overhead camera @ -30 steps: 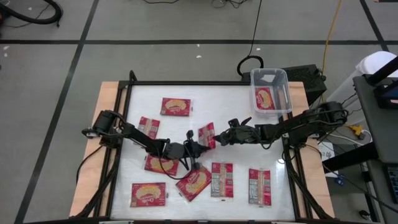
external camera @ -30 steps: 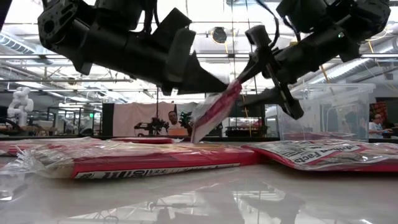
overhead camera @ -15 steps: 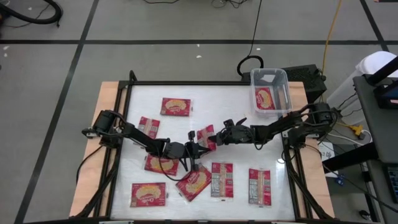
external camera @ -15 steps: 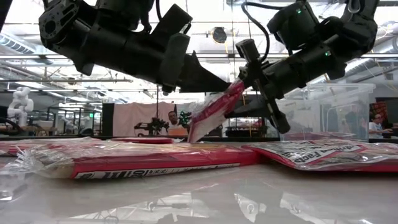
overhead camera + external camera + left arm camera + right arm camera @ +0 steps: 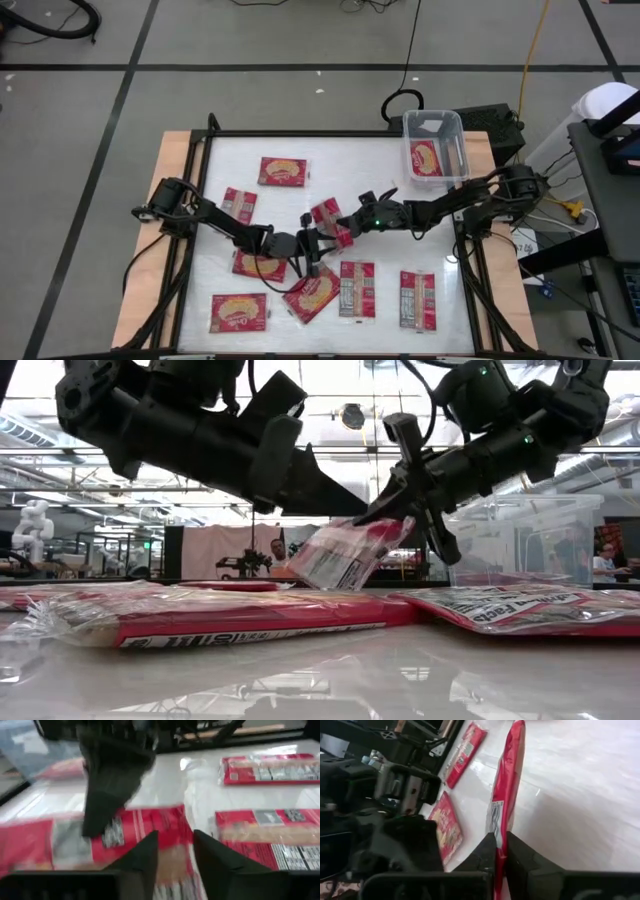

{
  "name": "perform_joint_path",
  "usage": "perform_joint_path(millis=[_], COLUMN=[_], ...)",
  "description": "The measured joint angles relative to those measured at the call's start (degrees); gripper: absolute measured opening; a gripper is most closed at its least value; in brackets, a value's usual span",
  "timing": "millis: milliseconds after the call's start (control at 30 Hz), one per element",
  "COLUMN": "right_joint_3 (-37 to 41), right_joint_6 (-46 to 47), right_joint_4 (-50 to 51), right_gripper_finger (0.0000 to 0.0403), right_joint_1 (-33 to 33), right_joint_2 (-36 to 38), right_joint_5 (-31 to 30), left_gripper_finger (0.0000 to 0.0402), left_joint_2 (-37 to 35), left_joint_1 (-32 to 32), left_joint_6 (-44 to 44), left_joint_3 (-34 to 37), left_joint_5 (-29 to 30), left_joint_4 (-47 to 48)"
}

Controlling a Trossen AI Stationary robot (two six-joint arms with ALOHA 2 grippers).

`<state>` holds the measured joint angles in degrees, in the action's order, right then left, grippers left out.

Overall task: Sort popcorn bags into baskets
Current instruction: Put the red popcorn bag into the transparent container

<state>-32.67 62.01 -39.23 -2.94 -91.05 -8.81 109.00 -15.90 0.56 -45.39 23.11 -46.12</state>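
We see red popcorn bags [image 5: 283, 172] scattered over a glossy white table [image 5: 380, 180] framed in black, with pale wood at its edges. Some bags show a yellow-tan popcorn picture; three [image 5: 356, 289] lie with grey-white printed panels up. The bag in mid-air [image 5: 345, 555] is red with a white printed panel. The basket [image 5: 434, 147] is clear and colourless. Both arms are black.
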Motion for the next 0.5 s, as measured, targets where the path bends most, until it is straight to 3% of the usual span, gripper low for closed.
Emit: perform_joint_path(millis=[200,500], right_joint_3=[0.0,-4.4], right_joint_6=[-3.8,-14.5], right_joint_4=[6.7,23.7], right_gripper_finger=[0.0005,0.0005], right_joint_1=[-1.0,-1.2], right_joint_2=[7.3,23.6], right_joint_5=[-3.6,-11.5], left_gripper_finger=[0.0189,0.0165], left_joint_2=[-6.4,-10.7], left_joint_1=[-1.4,0.1], left_joint_6=[-2.6,-4.6], left_joint_3=[0.0,0.0], left_joint_5=[7.5,11.8], left_joint_4=[10.2,22.3])
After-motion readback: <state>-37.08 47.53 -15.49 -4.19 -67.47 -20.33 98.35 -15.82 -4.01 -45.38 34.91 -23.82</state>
